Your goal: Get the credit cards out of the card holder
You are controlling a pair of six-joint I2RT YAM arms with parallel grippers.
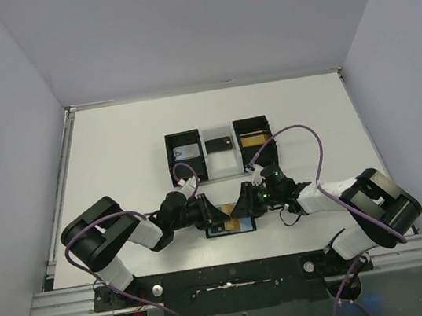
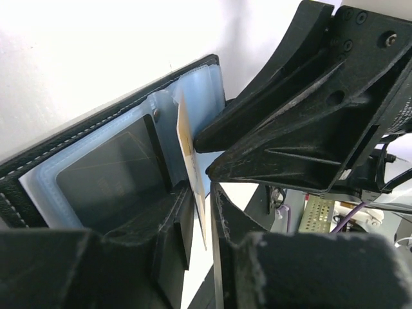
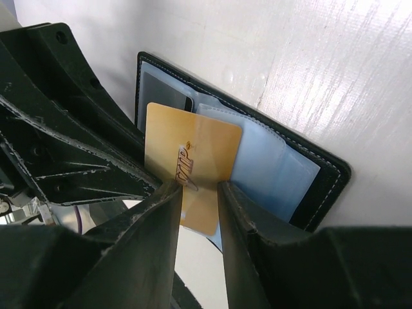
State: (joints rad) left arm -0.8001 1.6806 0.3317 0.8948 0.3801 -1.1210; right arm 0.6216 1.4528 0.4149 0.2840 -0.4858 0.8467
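Pale walls (image 1: 191, 26) on three sides of a white desk (image 1: 115, 156). Toward its near edge, between the two arms, holder (image 1: 241, 226) spread open and flat, blue-grey pockets up, black stitched border around them. Left hand (image 2: 205, 209) clenched on the gold card (image 3: 193, 148). Pinches it by one edge; from the left wrist, shows edge-on, running straight into the slit between those fingers. Stands tilted up over the holder's middle, far end against the pockets near the fold; whether inside a sleeve there, cannot tell. Right hand (image 3: 198, 187) released, fingers a little apart and gripping nothing, tips close up to the card's printed face, touching or not unclear. From the left wrist, same fingers (image 2: 277, 129) as two black wedges reaching in from the right, tips just beside the card. Dark insert (image 2: 109, 174) behind the clear film of one pocket. Farther back at mid-desk, well apart from the holder, two black open-top boxes in a row: left box (image 1: 171, 160) with something pale inside, right box (image 1: 238, 146) with something tan inside, neither clear enough to name. Between them, small black rectangle (image 1: 218, 142) lying flat.
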